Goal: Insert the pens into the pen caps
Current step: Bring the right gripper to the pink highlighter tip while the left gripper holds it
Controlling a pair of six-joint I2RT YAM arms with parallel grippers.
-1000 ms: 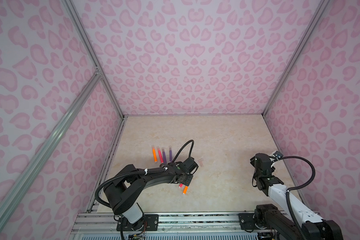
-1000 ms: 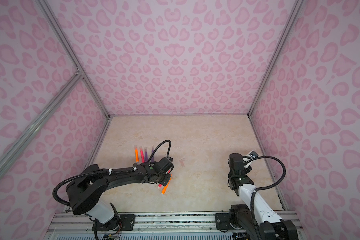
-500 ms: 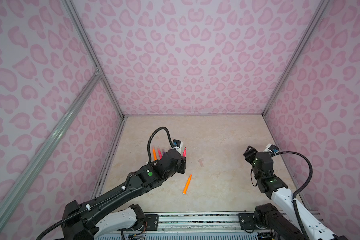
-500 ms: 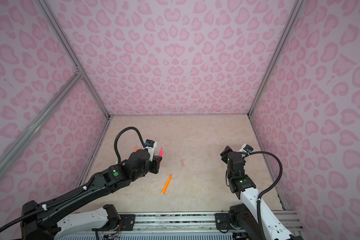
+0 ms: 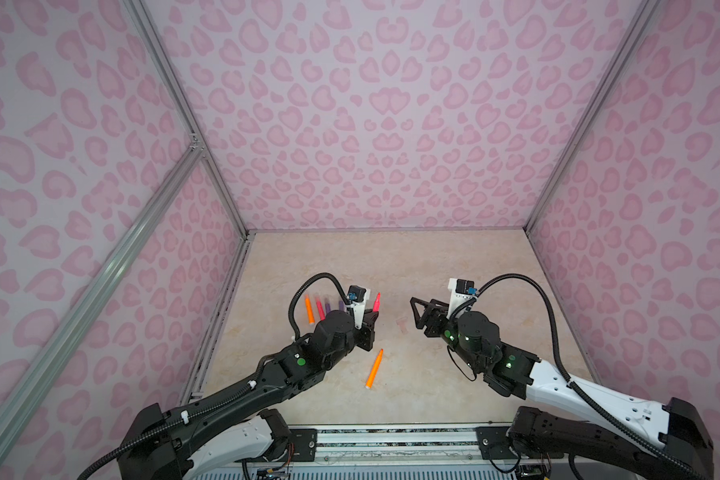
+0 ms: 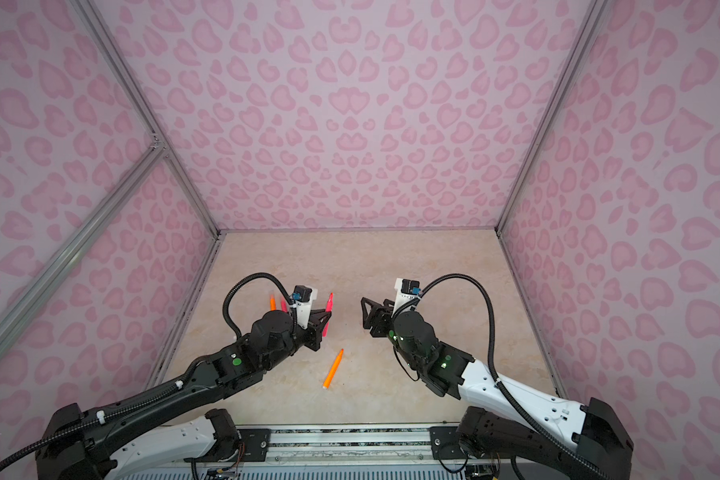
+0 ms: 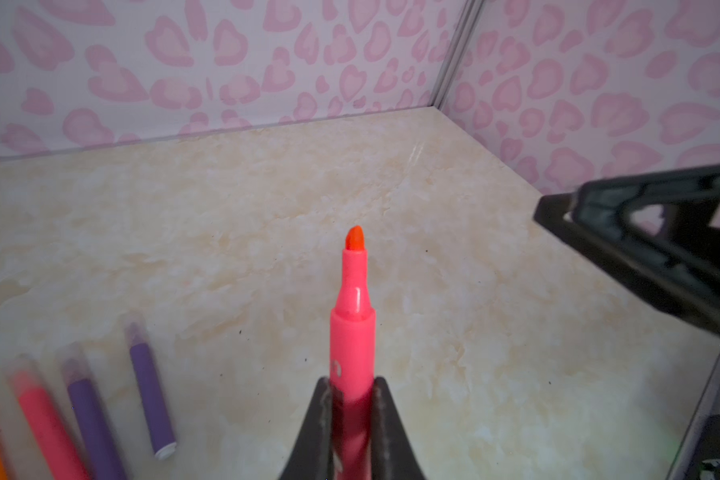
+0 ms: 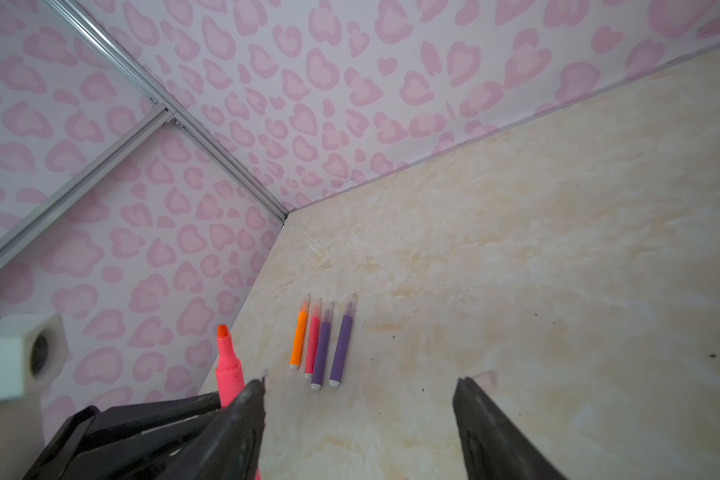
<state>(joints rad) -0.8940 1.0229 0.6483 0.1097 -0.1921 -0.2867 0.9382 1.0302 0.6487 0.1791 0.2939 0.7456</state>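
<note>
At the left of the worktop (image 5: pixel 433 266), a row of four pens (image 8: pixel 321 345) was seen, each already fitted with its cap. Beside them, the left hand (image 7: pixel 352 382) was clamped on a pink pen (image 7: pixel 352 328), which had been lifted off the worktop within the last second and was held tip-up. An orange pen (image 5: pixel 374 369) was left lying loose nearer the front. Further right, a faint pen cap (image 5: pixel 400 324) lay untouched. The right hand (image 5: pixel 416 313), its jaws apart and empty, had been swung in from the right edge towards the left hand. With the pen secured, passing it to the right hand was judged the next step.
</note>
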